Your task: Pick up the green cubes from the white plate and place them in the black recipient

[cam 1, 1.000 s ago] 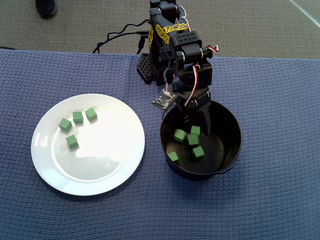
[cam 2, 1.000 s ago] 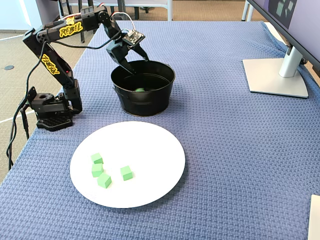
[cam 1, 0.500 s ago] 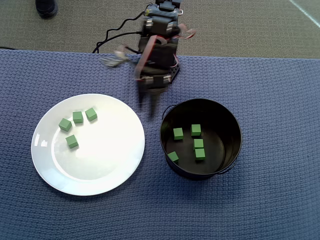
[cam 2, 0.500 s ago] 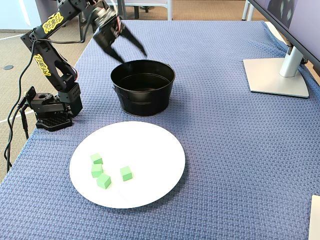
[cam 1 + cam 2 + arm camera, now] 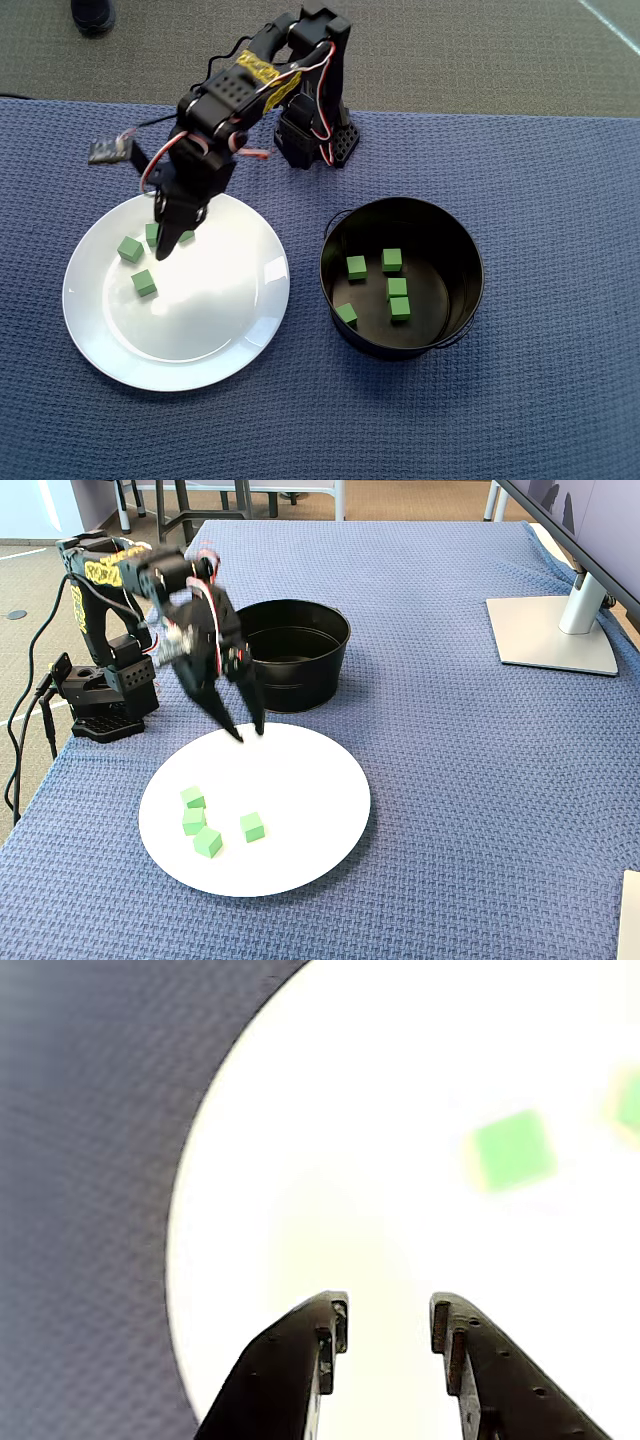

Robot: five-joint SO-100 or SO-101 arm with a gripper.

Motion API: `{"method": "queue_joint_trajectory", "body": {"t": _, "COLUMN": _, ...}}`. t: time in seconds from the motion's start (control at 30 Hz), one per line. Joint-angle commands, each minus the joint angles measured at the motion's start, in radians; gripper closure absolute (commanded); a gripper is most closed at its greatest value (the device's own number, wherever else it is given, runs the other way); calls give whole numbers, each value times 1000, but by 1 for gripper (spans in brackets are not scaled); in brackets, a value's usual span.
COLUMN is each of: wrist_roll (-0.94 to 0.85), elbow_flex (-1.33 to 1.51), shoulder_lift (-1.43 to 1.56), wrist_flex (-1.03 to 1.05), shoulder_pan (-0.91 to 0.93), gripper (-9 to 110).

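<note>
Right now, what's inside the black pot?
Overhead view: five green cubes lie on the floor of the black pot, all loose and apart from the gripper. In the fixed view the near wall hides the floor, so none show there.

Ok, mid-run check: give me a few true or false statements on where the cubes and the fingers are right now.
1. The gripper hangs above the white plate with its fingers apart and nothing between them. True.
2. Five green cubes lie inside the black recipient. True; the overhead view shows them on its floor.
3. The white plate is empty. False; the fixed view shows four cubes on it, grouped on the side nearer the arm's base.
4. The fingers are closed on a green cube. False; in the wrist view that cube lies on the plate, apart from the fingers.
5. One cube lies on the blue cloth between plate and recipient. False; none shows on the cloth.
</note>
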Motion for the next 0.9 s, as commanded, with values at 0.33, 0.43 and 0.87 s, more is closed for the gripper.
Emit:
{"method": "queue_joint_trajectory", "body": {"t": 0.33, "wrist_roll": -736, "elbow_flex": 41, "shoulder_lift": -241, "wrist_flex": -311, "shoulder_pan": 112, "gripper": 83}}
{"method": "queue_joint_trajectory", "body": {"t": 0.43, "wrist_roll": -761, "elbow_flex": 21, "shoulder_lift": -282, "wrist_flex": -328, "shoulder_pan": 117, "gripper": 80}}
{"method": "queue_joint_trajectory", "body": {"t": 0.87, "wrist_roll": -686, "elbow_flex": 55, "shoulder_lift": -339, "wrist_flex": -397, "shoulder_pan": 104, "gripper": 83}}
